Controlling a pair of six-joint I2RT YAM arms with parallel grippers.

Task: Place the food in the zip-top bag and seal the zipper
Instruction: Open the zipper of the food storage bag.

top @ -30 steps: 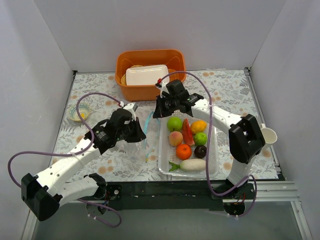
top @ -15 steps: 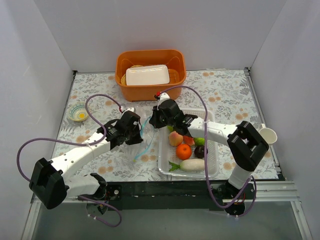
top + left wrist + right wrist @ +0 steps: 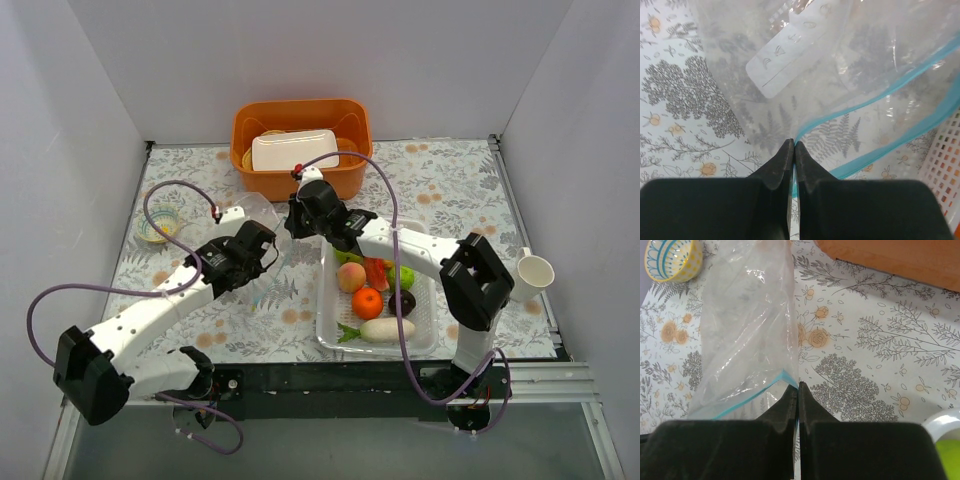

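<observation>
1. the bag (image 3: 268, 218) hangs between the two arms, left of the basket (image 3: 326, 335) and just in front of the bin (image 3: 255, 125). it is empty: none of the food is in it. i cannot tell whether its bottom touches the counter (image 3: 450, 185).
2. the zipper (image 3: 867, 102) is unsealed. in the left wrist view two teal lines part at the fingertips and spread to the right, so the mouth gapes a little.
3. the left fingers (image 3: 781, 162) are clenched on the teal edge at the near-left end of the mouth. the right fingers (image 3: 786, 402) are clenched on its far-right corner. the mouth's long axis therefore runs from one pair to the other.
4. the food lies in the basket, to the right of the bag and nearer the arm bases: peach (image 3: 350, 277), orange (image 3: 367, 302), radish (image 3: 385, 329), purple fruit (image 3: 402, 302), apple (image 3: 403, 277) and watermelon slice (image 3: 377, 270). the right arm hides the far end of the basket.
5. the right arm is nearer the food. both pairs of fingers are taken up, so one must let go before any fruit can be picked. the right seems the likelier, with the left left holding the mouth up.
6. the bin holds a white tray (image 3: 293, 150). a bowl (image 3: 157, 228) sits at the counter's left edge and a cup (image 3: 532, 270) at its right. i cannot tell what is in either.
</observation>
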